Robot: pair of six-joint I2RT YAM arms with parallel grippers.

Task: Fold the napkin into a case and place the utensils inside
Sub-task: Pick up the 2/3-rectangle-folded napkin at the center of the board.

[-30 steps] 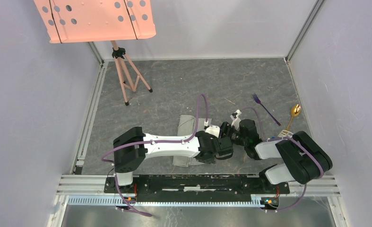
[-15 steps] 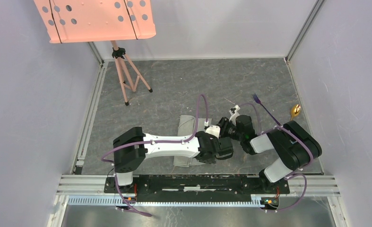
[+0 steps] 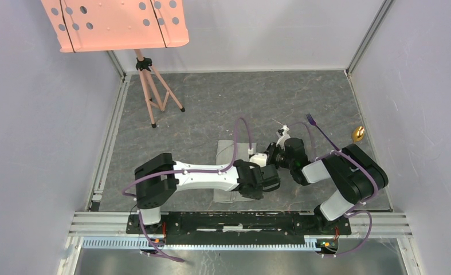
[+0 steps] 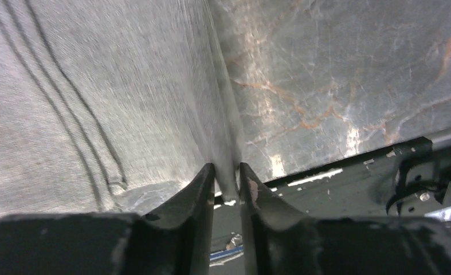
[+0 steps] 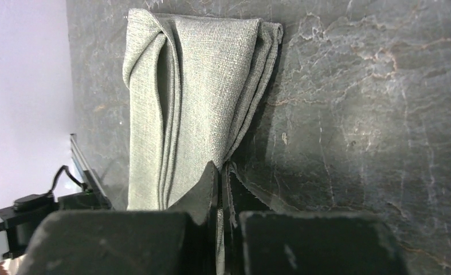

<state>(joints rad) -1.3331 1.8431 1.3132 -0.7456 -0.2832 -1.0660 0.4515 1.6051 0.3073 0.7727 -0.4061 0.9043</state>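
Grey cloth, the napkin [image 3: 225, 152], lies folded into a narrow strip on the dark marbled table [image 3: 211, 103]. It sits about midway between the left and right edges and closer to the near edge, its length running from far to near. Both arms meet over its right side and cover much of it in the overhead view.

Left gripper [image 4: 227, 172]: the jaws stand narrow, with a thin raised ridge of the napkin's edge pinched between the fingertips. The broad cloth spreads to one side of that ridge and bare table to the other.

Right gripper [image 5: 219, 169]: the jaws are pressed together on a gathered fold at one long edge of the napkin. From this wrist the cloth shows several overlapping lengthwise layers, with a rolled fold along the opposite side.

Purple fork [image 3: 320, 130]: it lies on the table towards the right edge, tines pointing to the far edge, well apart from the napkin.

Spoon [image 3: 358, 134]: only its gold bowl shows, nearer the right edge than the fork; the right arm hides its handle.

A salmon-pink perforated panel [image 3: 114, 23] on a tripod [image 3: 151, 91] stands at the far left corner.
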